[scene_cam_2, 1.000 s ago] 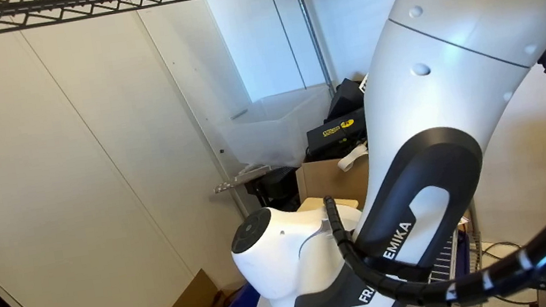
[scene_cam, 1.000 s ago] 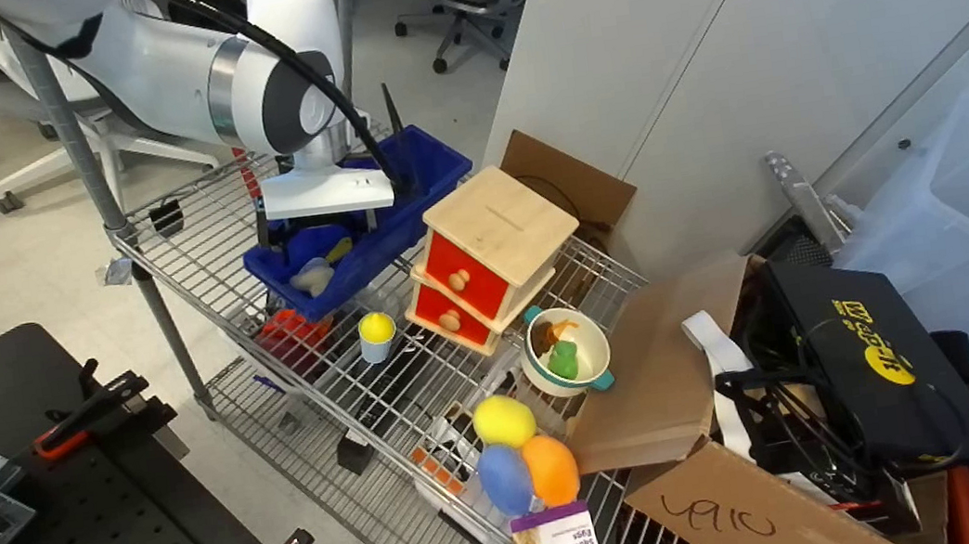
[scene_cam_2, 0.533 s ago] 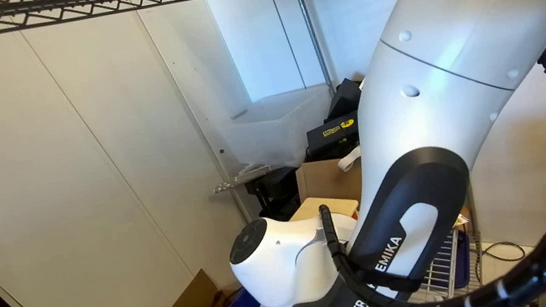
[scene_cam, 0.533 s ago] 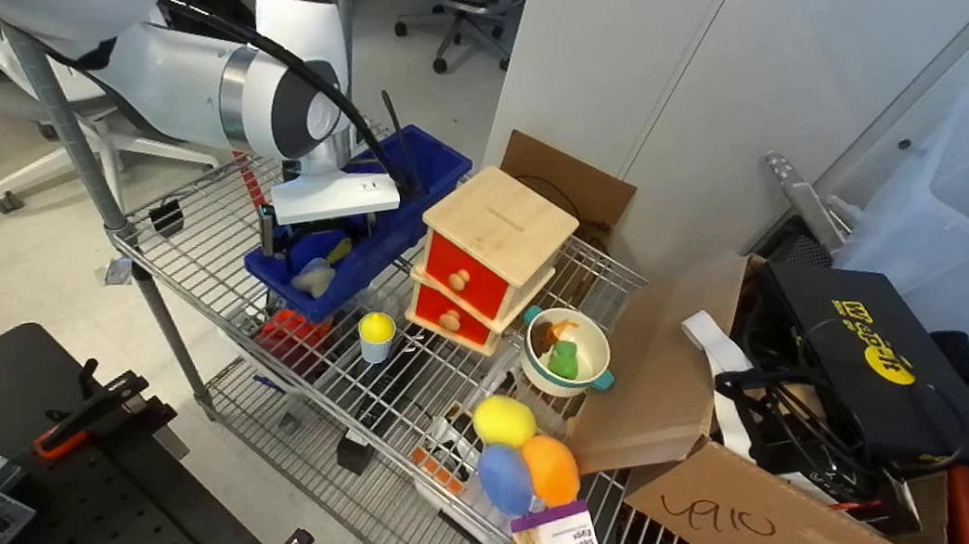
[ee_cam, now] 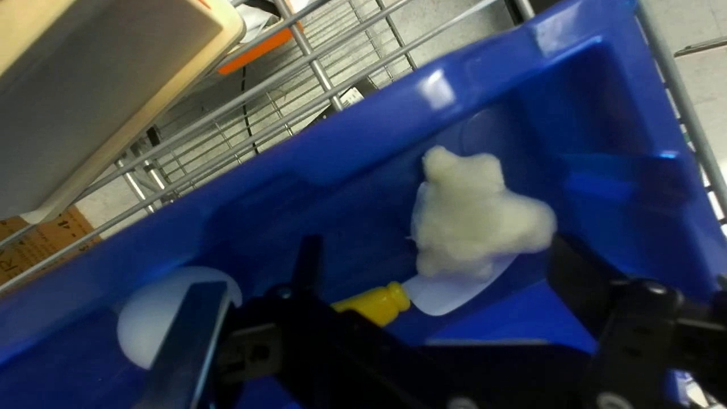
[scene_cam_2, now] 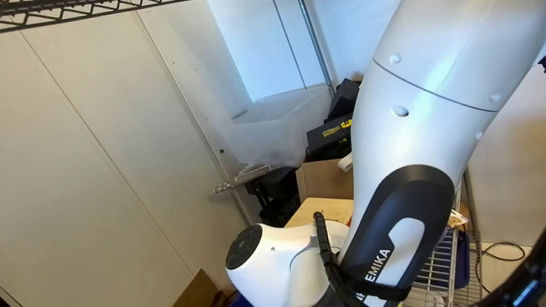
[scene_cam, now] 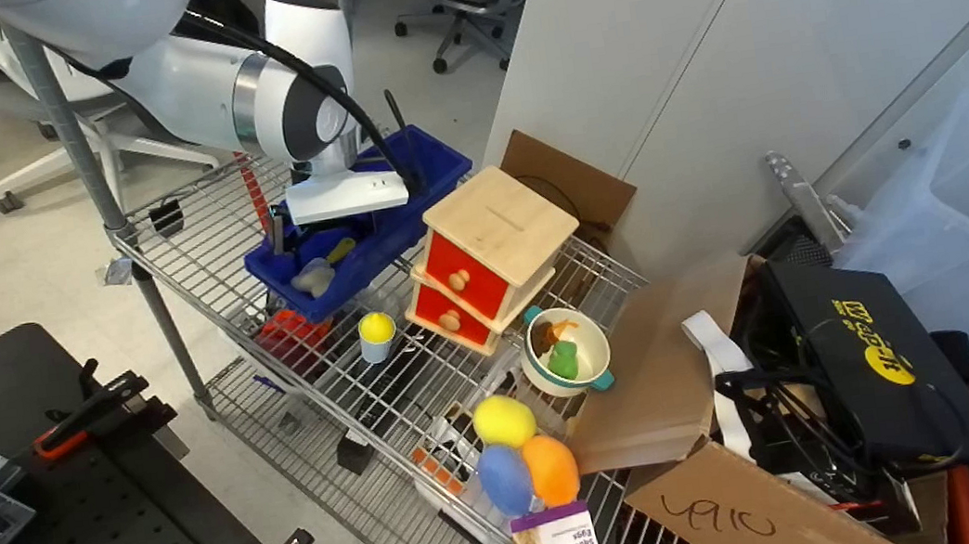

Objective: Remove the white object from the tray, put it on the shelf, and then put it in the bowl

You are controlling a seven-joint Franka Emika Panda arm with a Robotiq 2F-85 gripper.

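Hand (ee_cam: pixel 437 255) is spread, fingers standing well apart in the wrist view, 1 on each side of the white object (ee_cam: pixel 480 210). The finger on the right is showing very close to a lobe of it; contact, can't tell. In an exterior view the hand is hanging over the blue tray (ee_cam: pixel 329 147).

White object is lying in the tray, toward its near left end, partly over the pale blade of a yellow-handled utensil (ee_cam: pixel 375 304). A white rounded piece (ee_cam: pixel 150 318) is also lying in the tray, partly hidden by the hand.

Tray is resting on the wire shelf (scene_cam: pixel 198 230), far left. Wooden box (scene_cam: pixel 501 223), 2 red drawer fronts, is standing just right of it, wires showing between them. Bowl (scene_cam: pixel 589 338), teal handles, is standing on the shelf on the near right of the box, holding a green item (scene_cam: pixel 564 361) and a brown-orange item (scene_cam: pixel 544 336). Yellow-topped cup (scene_cam: pixel 377 352) is standing just near of the tray. 3 balls (scene_cam: pixel 504 421) are sitting bunched nearer, left of a cardboard box (scene_cam: pixel 712 504).

In an exterior view the arm (scene_cam_2: pixel 408 117) is covering most of the tray.
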